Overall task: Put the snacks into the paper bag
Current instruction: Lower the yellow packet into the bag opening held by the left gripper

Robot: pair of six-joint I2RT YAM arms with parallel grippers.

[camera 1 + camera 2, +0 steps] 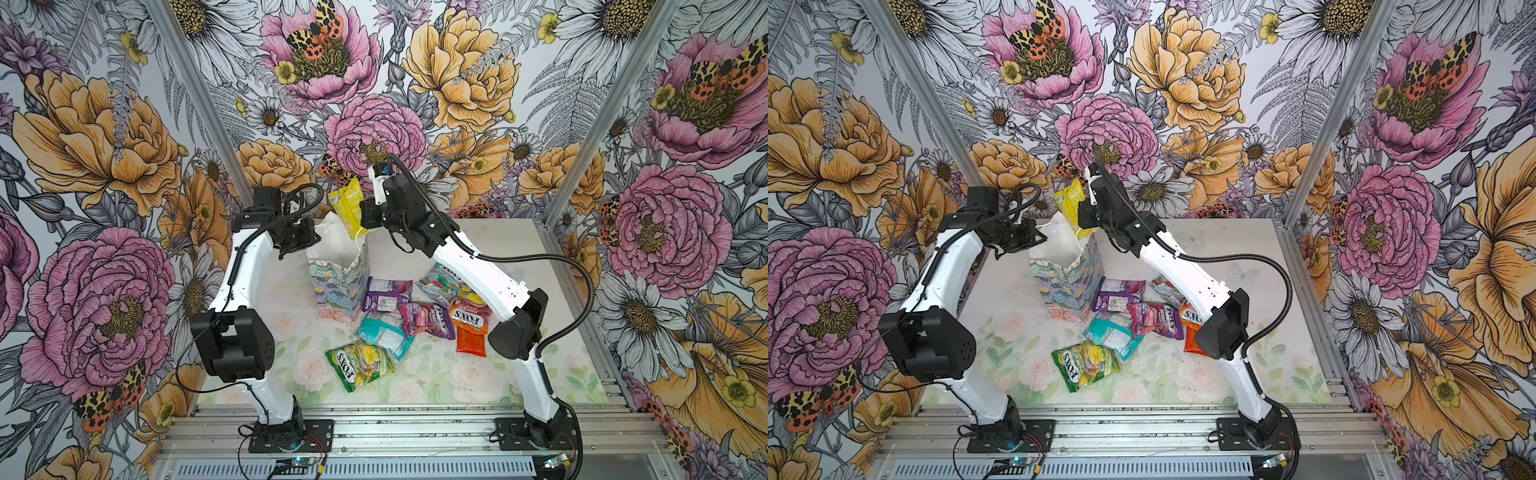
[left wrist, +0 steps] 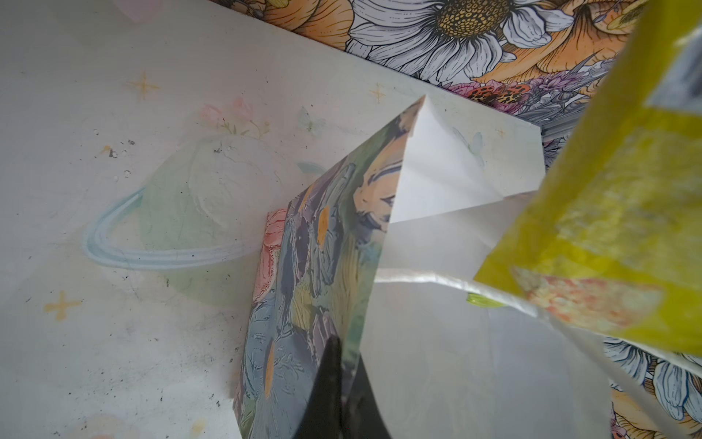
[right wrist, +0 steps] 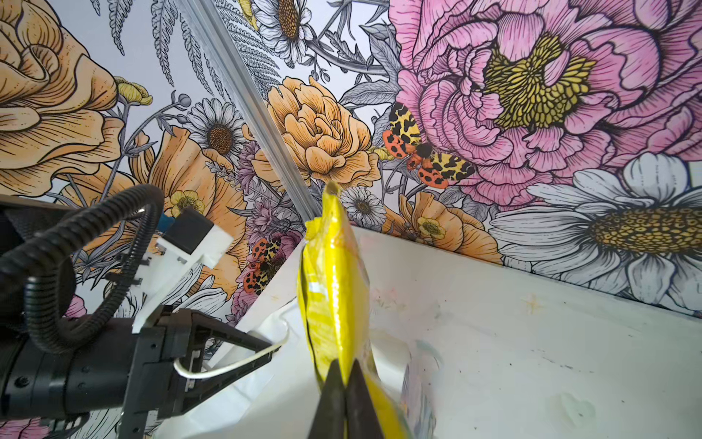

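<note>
Both clamp tight — right gripper (image 3: 343,384) the yellow packet (image 3: 334,289), left gripper (image 2: 340,361) the paper bag's rim (image 2: 383,228), where snagging could topple it.

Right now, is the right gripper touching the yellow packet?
Touching. The right wrist view shows the right gripper shut on the yellow packet, with the packet's end pinched between the jaws.

Flowered walls (image 1: 104,145) around a pale rose-printed tabletop (image 1: 457,374)

A yellow packet (image 1: 347,206) — pastel blue-green flower-print paper bag (image 1: 337,287), white inside.
</note>
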